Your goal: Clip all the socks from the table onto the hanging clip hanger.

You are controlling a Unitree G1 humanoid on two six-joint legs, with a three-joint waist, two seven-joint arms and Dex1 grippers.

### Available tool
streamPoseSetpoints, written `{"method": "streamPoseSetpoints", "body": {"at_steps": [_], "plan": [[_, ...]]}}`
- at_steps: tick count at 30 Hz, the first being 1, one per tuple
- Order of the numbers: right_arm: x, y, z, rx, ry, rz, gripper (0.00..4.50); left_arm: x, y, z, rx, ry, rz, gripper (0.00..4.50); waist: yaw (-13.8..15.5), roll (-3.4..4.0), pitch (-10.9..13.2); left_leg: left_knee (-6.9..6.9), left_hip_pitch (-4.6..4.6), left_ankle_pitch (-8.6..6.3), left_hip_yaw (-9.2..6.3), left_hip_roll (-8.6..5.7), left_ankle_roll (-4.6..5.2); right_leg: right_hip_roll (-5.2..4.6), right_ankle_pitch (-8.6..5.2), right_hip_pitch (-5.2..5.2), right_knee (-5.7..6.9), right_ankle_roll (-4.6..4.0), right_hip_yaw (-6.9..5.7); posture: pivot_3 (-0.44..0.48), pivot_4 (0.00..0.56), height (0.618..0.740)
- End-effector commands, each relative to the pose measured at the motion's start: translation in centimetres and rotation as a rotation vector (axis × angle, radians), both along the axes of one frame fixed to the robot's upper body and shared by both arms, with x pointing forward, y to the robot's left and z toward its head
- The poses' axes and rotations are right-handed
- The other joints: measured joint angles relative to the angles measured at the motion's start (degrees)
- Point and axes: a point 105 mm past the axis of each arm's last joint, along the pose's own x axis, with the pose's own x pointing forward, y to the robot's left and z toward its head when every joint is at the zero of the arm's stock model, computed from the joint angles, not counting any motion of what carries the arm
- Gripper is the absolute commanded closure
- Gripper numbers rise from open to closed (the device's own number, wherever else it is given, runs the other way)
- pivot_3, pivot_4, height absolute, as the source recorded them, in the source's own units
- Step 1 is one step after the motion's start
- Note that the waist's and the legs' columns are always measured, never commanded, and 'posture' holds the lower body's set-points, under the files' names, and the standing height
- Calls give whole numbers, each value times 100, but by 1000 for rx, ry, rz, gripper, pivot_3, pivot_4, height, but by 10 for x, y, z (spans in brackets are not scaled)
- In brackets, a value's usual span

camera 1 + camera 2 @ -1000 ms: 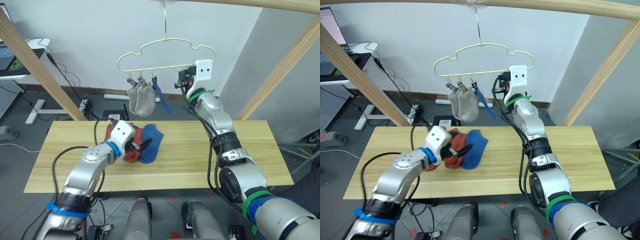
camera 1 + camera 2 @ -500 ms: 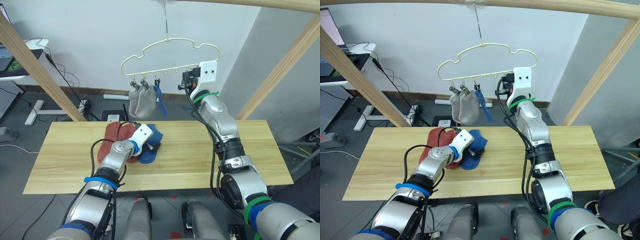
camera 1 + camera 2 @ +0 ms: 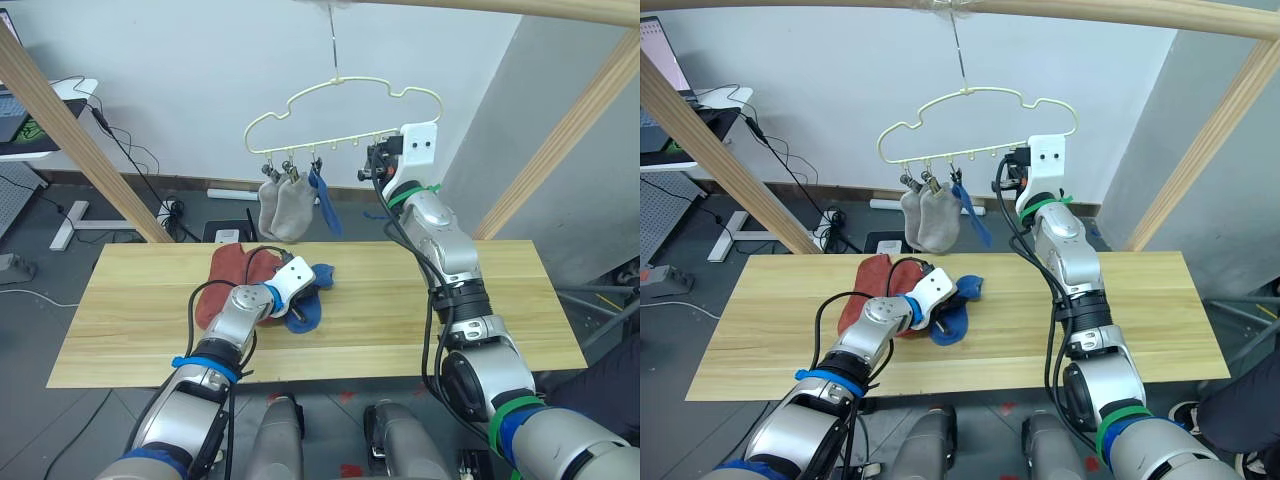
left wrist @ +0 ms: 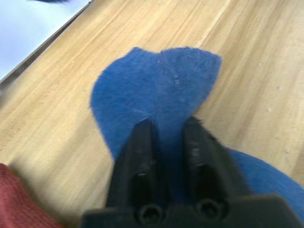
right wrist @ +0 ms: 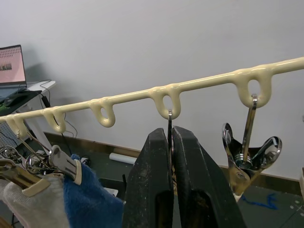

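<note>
- blue sock (image 4: pixel 156 90) lies on the counter (image 3: pixel 400 320) near its middle, partly bunched; left fingers (image 4: pixel 166 142) are closed narrow on its fabric, pinching a fold between them.
- a rust-red sock (image 3: pixel 222 275) lies on the counter just beside the blue one, on the robot's left of it, touching it.
- hanger (image 3: pixel 340 105) hangs by its hook above the far edge of the counter, tilted so that its right end sits higher.
- two grey socks (image 3: pixel 282 205) hang side by side from the clips at the left end of the lower bar; a second blue sock (image 3: pixel 323 195) hangs from the next clip, just beside them.
- right fingers (image 5: pixel 171 180) are raised to the right part of the lower bar, closed on a metal clip (image 5: pixel 169 124) hanging from one loop; the clip's lower part is hidden between them.
- another metal clip (image 5: pixel 249 152) hangs free from the neighbouring loop, empty.
- wooden frame poles (image 3: pixel 60 120) stand to either side of the counter.
</note>
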Motion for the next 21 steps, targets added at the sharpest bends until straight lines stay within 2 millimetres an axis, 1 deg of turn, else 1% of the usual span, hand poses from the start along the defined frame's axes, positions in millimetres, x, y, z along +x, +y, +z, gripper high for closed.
{"method": "streamPoseSetpoints", "body": {"at_steps": [1, 4, 7, 11, 13, 16, 18, 21], "plan": [[-2, -5, 0, 2, 6, 0, 4500, -3, -19, 19, -119, -33, -48, 4472, 0, 0, 0, 0, 0, 0, 1, 0, 0, 0, 0, 0, 0, 0, 0, -26, 237, 740], [-4, -8, 0, 44, 50, 18, 4500, -7, -33, 47, -222, -103, -103, 4472, 2, 0, 0, 0, -2, 0, -3, 1, 0, 0, 0, -1, 0, 0, -3, -20, 232, 740], [-7, -12, 2, 120, 125, 42, 4500, -9, -39, 77, -309, -202, -116, 4472, 7, 0, 0, 0, -4, 0, -4, 3, 0, 0, 0, -1, 0, 0, -4, -21, 226, 740], [-13, -19, 5, 178, 213, 76, 4500, -16, -41, 107, -370, -319, -116, 4472, 3, 2, -2, 0, -2, 0, -4, 1, 0, -1, 0, 2, -1, 0, -3, -22, 221, 740], [-16, -23, 8, 240, 277, 92, 4500, -20, -41, 123, -410, -396, -101, 4472, 7, 2, -2, -1, -3, 0, -4, 1, 0, -2, 0, 2, -3, 0, -2, -22, 221, 740], [-20, -26, 11, 292, 337, 110, 4500, -25, -43, 133, -433, -452, -98, 4472, 26, 2, -2, -1, -4, 0, -7, -1, 0, -5, 0, 3, -5, 0, -6, -20, 220, 740], [-23, -25, 12, 331, 373, 128, 4500, -23, -42, 140, -458, -485, -70, 4472, 23, 2, -2, 0, -4, 0, -6, -2, 0, -5, 0, 4, -5, 0, -6, -20, 220, 740], [-27, -23, 13, 360, 406, 145, 4500, -20, -43, 144, -466, -513, -57, 4472, 19, 2, -3, 0, -3, 1, -4, -2, 1, -4, 0, 4, -6, 0, -4, -19, 218, 740]]}}
